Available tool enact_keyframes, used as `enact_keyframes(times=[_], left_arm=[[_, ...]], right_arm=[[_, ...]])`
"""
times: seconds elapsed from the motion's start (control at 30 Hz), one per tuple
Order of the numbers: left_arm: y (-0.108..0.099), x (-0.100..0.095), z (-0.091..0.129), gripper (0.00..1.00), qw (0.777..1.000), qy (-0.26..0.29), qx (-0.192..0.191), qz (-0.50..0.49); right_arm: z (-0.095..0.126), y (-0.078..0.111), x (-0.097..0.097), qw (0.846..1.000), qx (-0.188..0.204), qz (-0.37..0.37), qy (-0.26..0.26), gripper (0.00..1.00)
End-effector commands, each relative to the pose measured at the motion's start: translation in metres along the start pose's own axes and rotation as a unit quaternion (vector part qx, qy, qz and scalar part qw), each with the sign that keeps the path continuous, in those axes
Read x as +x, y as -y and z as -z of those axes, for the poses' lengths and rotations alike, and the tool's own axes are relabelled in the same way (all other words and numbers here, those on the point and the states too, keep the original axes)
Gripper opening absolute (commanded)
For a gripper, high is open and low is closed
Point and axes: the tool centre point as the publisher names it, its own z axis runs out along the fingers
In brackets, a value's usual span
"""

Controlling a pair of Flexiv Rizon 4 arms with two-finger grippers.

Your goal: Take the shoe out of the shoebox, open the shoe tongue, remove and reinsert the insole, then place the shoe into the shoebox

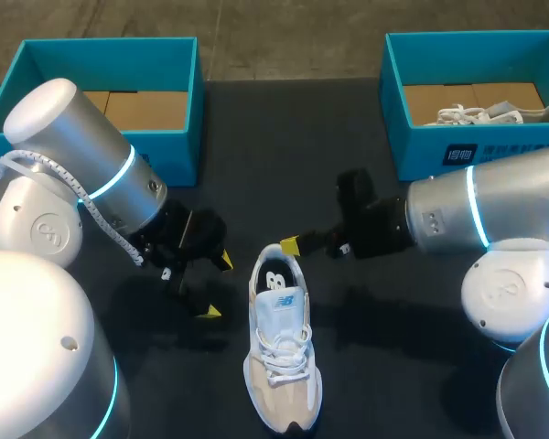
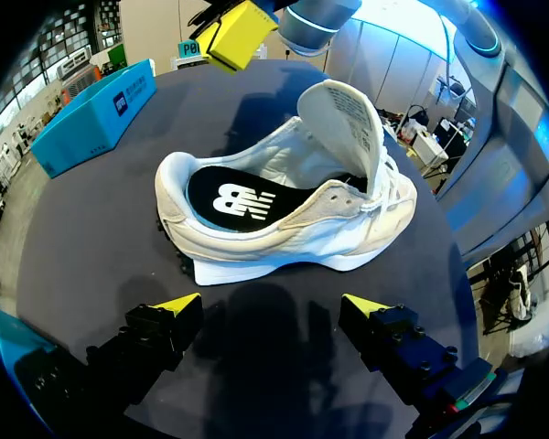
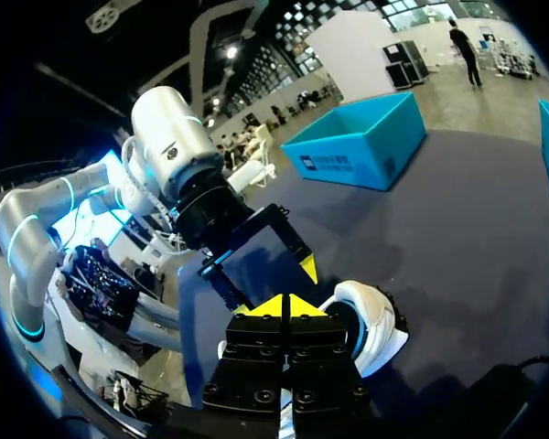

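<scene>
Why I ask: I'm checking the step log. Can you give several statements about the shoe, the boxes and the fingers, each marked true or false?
1. The shoe lies on the table, not in a box. True.
2. The left gripper has its fingers clamped on the shoe. False: they stand open, with the shoe ahead of them, untouched.
3. A black insole sits inside the shoe. True.
4. The tongue lies flat under the laces. False: it stands lifted.
5. The shoebox on the robot's right is empty. False: it holds another white shoe.
6. The right gripper has its fingers shut together. True.
</scene>
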Motion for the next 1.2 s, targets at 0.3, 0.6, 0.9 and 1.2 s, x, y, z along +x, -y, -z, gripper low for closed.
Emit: enact_keyframes(times=[0.3, 0.6, 0.9, 1.2], left_arm=[[-0.007, -0.003, 0.039, 1.00, 0.999, -0.008, 0.015, -0.032], [-0.014, -0.005, 0.061, 1.00, 0.997, -0.026, 0.000, -0.078], [-0.014, -0.008, 0.063, 1.00, 0.996, -0.024, -0.008, -0.081], [-0.016, -0.018, 0.086, 1.00, 0.994, 0.007, -0.060, -0.091]], right_arm=[[-0.014, 0.000, 0.008, 0.992, 0.020, -0.027, 0.123, 0.00], [-0.014, 0.000, 0.008, 0.992, 0.020, -0.027, 0.123, 0.00], [-0.020, -0.005, 0.008, 0.992, 0.027, -0.025, 0.121, 0.00], [-0.019, -0.015, 0.011, 0.976, 0.085, -0.022, 0.200, 0.00]])
